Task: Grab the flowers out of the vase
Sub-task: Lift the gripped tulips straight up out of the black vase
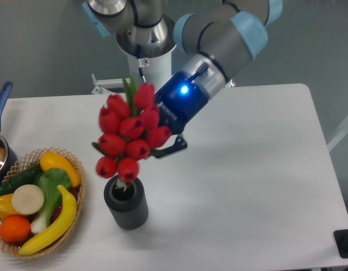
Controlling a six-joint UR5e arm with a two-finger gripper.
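1. I have one fixed camera, set high at the table's (247, 169) front and looking down across it toward the arm's base (144, 62).
2. It sits fairly near: the table's left and front edges are cropped.
3. No second view overlaps it.

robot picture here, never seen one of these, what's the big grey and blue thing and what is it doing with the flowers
It is a jointed robot arm, photographed by one fixed camera looking down at a white table. At its tip is a two-finger gripper, shut on a bunch of red flowers. The bunch is raised, with its stem base at the mouth of the dark ribbed vase. At the left sits a woven basket of fruit and vegetables, and a pot with a blue handle at the edge.
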